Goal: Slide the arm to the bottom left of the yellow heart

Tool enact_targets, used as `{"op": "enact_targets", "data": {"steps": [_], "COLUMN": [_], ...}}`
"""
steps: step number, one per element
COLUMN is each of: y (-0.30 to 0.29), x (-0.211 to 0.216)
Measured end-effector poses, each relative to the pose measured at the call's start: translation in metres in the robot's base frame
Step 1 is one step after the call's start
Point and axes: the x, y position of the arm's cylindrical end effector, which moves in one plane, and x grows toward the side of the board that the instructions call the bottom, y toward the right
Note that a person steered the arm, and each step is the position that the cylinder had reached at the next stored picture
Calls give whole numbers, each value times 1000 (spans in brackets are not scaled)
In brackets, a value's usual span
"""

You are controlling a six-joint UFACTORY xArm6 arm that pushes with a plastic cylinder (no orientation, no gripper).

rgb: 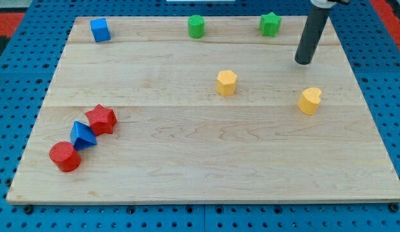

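Note:
The yellow heart [310,100] lies on the wooden board at the view's right. My tip [304,62] is the lower end of a dark rod coming down from the view's top right. It stands just above the heart in the view, a short gap away and not touching it. A yellow hexagon block [226,82] lies to the left of the heart, near the board's middle.
A green cylinder [197,26], a green star [270,24] and a blue cube [100,29] sit along the board's top edge. A red star [101,119], a blue triangle [82,135] and a red cylinder [64,156] cluster at the lower left.

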Motion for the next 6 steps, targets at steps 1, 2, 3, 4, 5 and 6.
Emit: {"op": "enact_targets", "data": {"steps": [1,2,3,4,5,6], "y": [2,2,2,2,-2,-42], "x": [0,0,0,0,20,45]}}
